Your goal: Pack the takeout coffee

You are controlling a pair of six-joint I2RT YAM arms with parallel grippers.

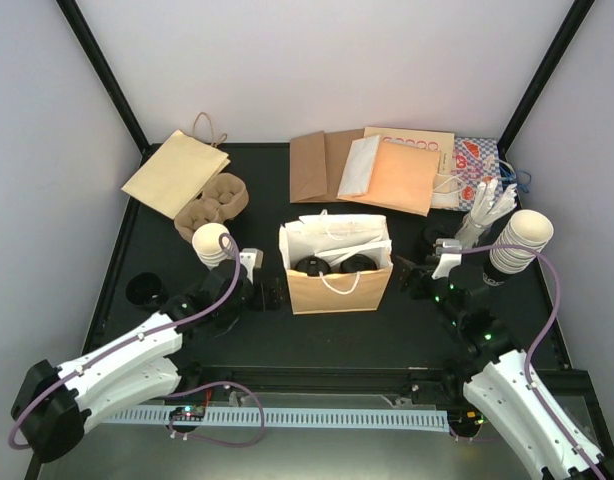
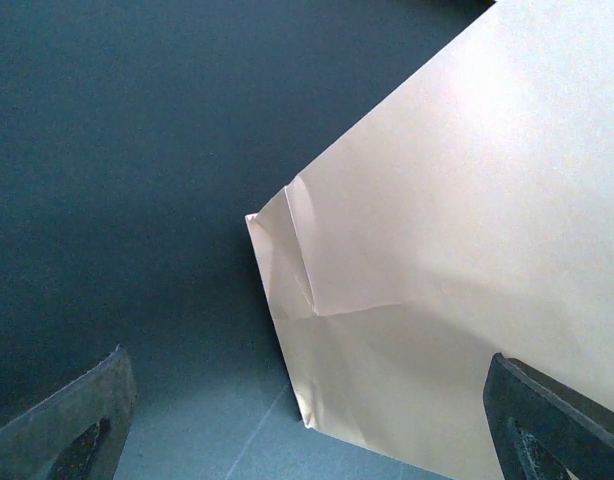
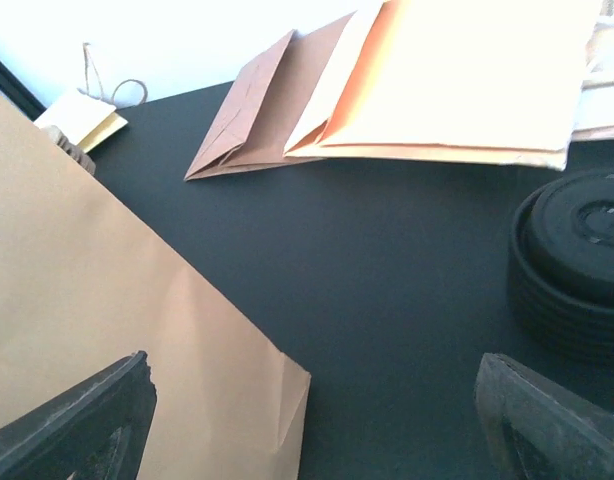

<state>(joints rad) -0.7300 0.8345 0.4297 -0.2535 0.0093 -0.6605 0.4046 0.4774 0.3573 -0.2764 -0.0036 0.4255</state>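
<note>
An open brown paper bag (image 1: pixel 337 283) with white handles stands mid-table. Inside it, two coffee cups show only as round black lids (image 1: pixel 312 266) (image 1: pixel 358 263), side by side. My left gripper (image 1: pixel 271 295) is open and empty, low beside the bag's left wall. In the left wrist view (image 2: pixel 307 420) the bag's bottom corner (image 2: pixel 317 400) lies between the spread fingers. My right gripper (image 1: pixel 408 277) is open and empty just right of the bag. In the right wrist view (image 3: pixel 312 420) the bag's side (image 3: pixel 107 340) fills the left.
Stacks of lidless cream cups stand at left (image 1: pixel 212 243) and right (image 1: pixel 517 242). A brown pulp carrier (image 1: pixel 215 200) and flat paper bags (image 1: pixel 387 170) lie at the back. Black lid stacks sit at left (image 1: pixel 145 290) and right (image 3: pixel 577 265).
</note>
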